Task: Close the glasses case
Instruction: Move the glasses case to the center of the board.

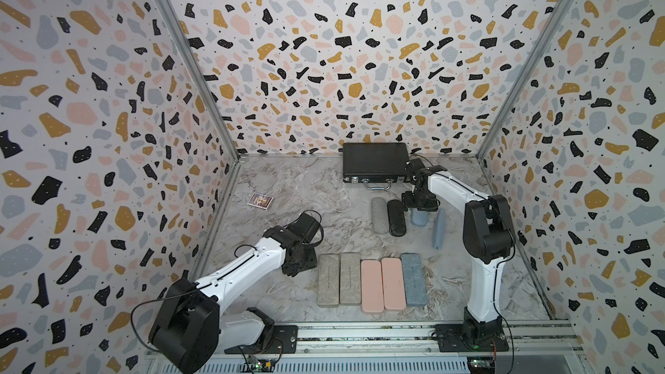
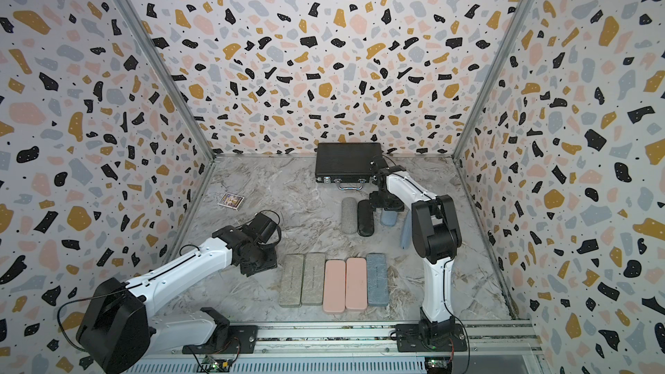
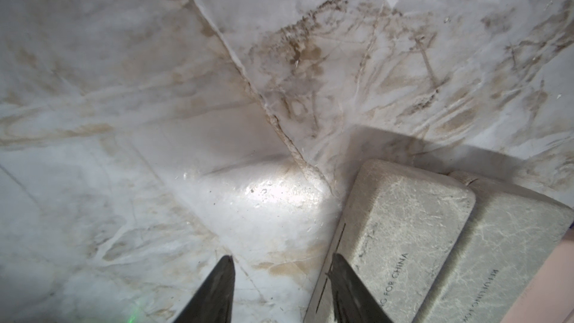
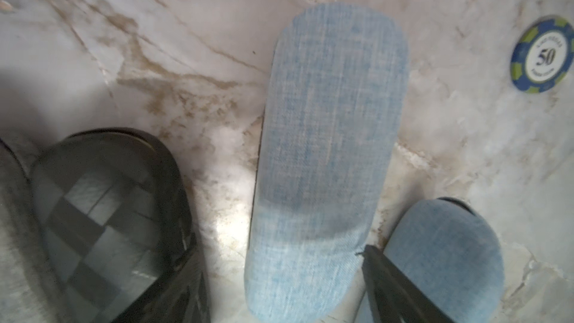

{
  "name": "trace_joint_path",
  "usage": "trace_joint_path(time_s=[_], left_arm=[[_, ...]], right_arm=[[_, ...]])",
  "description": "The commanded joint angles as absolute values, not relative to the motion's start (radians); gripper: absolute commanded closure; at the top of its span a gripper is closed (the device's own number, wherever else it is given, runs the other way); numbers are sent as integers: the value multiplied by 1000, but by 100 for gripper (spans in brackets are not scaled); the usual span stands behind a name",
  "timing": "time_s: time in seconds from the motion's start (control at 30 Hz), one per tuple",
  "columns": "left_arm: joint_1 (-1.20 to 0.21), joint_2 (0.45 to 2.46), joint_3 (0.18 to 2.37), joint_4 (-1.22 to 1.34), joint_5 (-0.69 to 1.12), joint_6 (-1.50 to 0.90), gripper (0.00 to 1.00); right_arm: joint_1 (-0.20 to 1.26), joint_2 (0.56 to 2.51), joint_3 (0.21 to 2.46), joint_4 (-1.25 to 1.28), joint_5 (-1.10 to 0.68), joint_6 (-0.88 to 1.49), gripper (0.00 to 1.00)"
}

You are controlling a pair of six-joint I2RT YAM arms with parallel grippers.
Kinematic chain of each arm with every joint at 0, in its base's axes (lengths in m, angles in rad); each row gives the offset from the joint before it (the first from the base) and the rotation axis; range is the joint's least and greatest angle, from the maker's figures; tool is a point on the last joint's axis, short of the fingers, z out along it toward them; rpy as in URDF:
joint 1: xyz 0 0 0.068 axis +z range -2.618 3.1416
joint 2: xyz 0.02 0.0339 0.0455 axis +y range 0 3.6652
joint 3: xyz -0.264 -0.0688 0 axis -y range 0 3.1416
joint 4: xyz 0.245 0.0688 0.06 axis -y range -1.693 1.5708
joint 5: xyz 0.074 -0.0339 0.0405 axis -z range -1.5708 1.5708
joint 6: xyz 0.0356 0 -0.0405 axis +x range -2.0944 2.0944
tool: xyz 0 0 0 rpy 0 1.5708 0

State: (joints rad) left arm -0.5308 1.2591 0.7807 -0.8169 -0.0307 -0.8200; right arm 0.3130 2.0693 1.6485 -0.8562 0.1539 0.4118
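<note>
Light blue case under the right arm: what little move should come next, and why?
Probably lift the right gripper straight up: its jaws stand open astride the light blue case, which lies flat and looks shut, so nothing is held.

The tabletop (image 3: 155,88) is showing a marble-print finish, smooth and glinting glossy where light is falling. The light blue case (image 4: 329,138) is wearing woven cloth, matt. Left of it, the black case (image 4: 108,206) is gleaming with a shiny chequered weave. The near grey cases (image 3: 403,228) are looking matt and stone-veined, the pink cases (image 1: 372,286) smooth and matt. The far black briefcase (image 1: 374,161) is looking finely textured, its latches (image 1: 355,180) shining like metal.
</note>
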Motion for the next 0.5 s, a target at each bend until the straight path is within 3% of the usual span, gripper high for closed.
trace_joint_path(time_s=[0.0, 0.47], left_arm=[[-519, 1278, 800, -809, -25, -790, 49], [-489, 1346, 844, -784, -9, -749, 49]], right_arm=[[297, 2091, 1695, -886, 172, 436, 16], [272, 2168, 1734, -883, 131, 416, 23]])
